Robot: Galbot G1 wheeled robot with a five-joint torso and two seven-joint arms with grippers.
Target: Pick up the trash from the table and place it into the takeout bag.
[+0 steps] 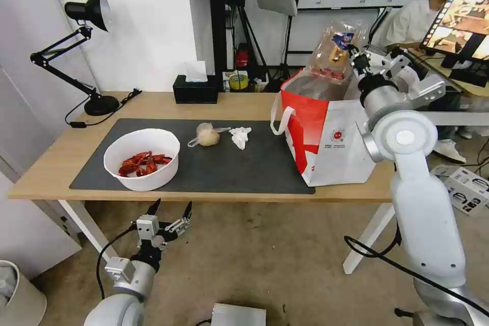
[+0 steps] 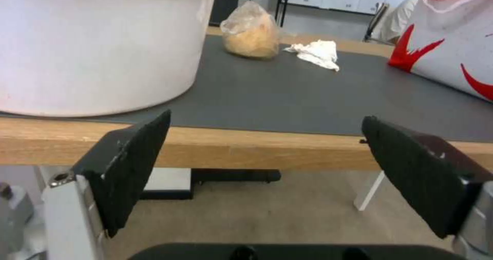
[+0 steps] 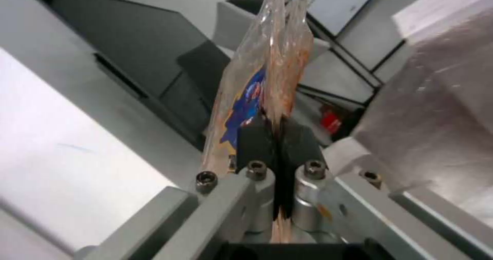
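The clear plastic packet (image 1: 336,51) with its red food hangs right over the open mouth of the takeout bag (image 1: 326,132), pinched by its edge in the right gripper (image 1: 356,58), fingers (image 3: 257,140) pressed together on the thin plastic. The bag stands at the right end of the table (image 1: 51,163), partly on the dark grey mat (image 1: 244,163), foil lining showing at the top. Over on the mat, the crumpled tissue (image 1: 240,136) lies just beside the small knotted bag (image 1: 207,135) with the beige lump, the two close but apart. Further left sits the white bowl (image 1: 142,159) of red shells. Down below the table's front edge, the left gripper (image 1: 169,212) hangs with its fingers (image 2: 131,163) spread wide, holding nothing. At the back, a black tissue box (image 1: 195,89) and a black desk lamp (image 1: 86,51).
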